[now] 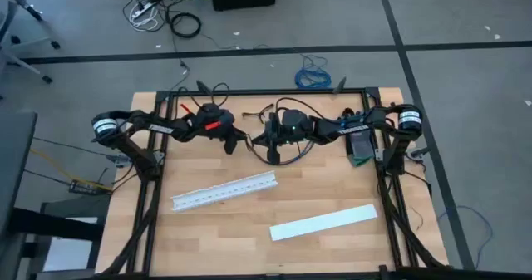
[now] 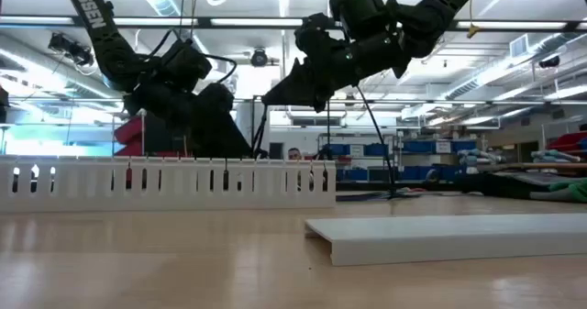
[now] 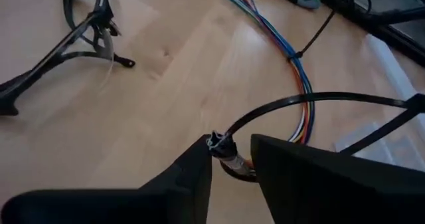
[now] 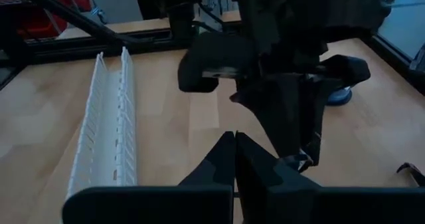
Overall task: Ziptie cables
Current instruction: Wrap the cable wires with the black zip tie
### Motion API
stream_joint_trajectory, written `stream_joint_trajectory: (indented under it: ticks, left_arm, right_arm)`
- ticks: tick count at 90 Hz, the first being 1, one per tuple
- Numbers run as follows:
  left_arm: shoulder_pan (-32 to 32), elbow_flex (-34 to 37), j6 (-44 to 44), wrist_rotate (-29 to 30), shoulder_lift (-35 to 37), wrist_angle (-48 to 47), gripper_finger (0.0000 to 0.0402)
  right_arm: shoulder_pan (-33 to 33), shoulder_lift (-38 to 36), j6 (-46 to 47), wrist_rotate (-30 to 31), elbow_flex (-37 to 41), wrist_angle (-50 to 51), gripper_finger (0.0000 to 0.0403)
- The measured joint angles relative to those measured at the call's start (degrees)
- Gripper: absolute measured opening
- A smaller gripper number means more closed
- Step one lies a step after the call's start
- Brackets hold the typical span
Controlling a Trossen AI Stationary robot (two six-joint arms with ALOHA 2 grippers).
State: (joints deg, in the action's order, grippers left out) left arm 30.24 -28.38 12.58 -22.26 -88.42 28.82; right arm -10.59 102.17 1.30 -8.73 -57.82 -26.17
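On the upper links of both arms, white block lettering is showing in the low view, readable only in part as "ROSSEN" on the left one and "TRO" on the right one; no other writing is legible; both arms are reaching in over the far half of the wooden table (image 1: 249, 255), their tips nearly meeting near its middle; the left gripper (image 3: 231, 159) is hanging above the wood with its two dark fingers only a little apart, pinching the end of the cable bundle, with a black zip tie (image 3: 319, 102) round it whose strap is arching away from the fingers in a wide loop; the rest of the cables (image 3: 292, 58), a bunch of thin coloured wires, blue, orange and purplish among them, are lying on the table just beyond that gripper, curving under the loop, with a second thin black tie already cinched round them farther along; the right gripper (image 4: 234, 159) is sitting raised off the table, its fingers pressed together so that only a hairline gap is showing between them, and whether anything thin is caught there cannot be told; the left arm's dark wrist is filling the space just ahead of it; a white slotted strip (image 1: 224, 190) is lying on the table nearer the front, well apart from both grippers, and a flat white strip (image 1: 322, 222) is resting nearer still, off to the right; a blue coiled cable (image 1: 313, 76) is lying on the floor behind the table.
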Motion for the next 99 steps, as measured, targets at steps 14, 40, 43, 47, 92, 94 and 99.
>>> stream_joint_trajectory:
  ticks: [14,40,43,47,92,94,99]
  left_arm:
    - [0.0,0.0,-0.22,0.0,0.0,-0.02,0.0084]
    - [0.0,0.0,-0.29,0.0,0.0,-0.02,0.0014]
    - [0.0,0.0,-0.29,0.0,0.0,-0.03,0.0011]
    - [0.0,0.0,-0.29,0.02,0.0,-0.04,0.0011]
    - [0.02,0.02,-0.9,0.03,0.04,-1.14,0.0018]
    - [0.02,0.01,-1.12,0.04,0.04,-1.3,0.0018]
    - [0.02,0.01,-1.62,0.41,0.04,-1.62,0.0018]
  right_arm:
    - [-0.02,0.0,0.0,0.58,0.0,0.0,0.0]
    - [-1.15,0.0,0.01,2.8,0.0,1.08,0.0]
    - [-1.33,0.0,0.02,3.27,0.0,1.6,0.0]
    - [-1.62,0.0,0.01,3.61,0.0,2.39,0.0]
    - [-1.4,0.0,3.76,11.73,0.0,13.46,0.0]
    - [-1.21,0.0,4.18,12.1,0.0,13.93,0.0]
    - [-0.64,0.0,5.09,12.79,0.0,14.93,0.0]
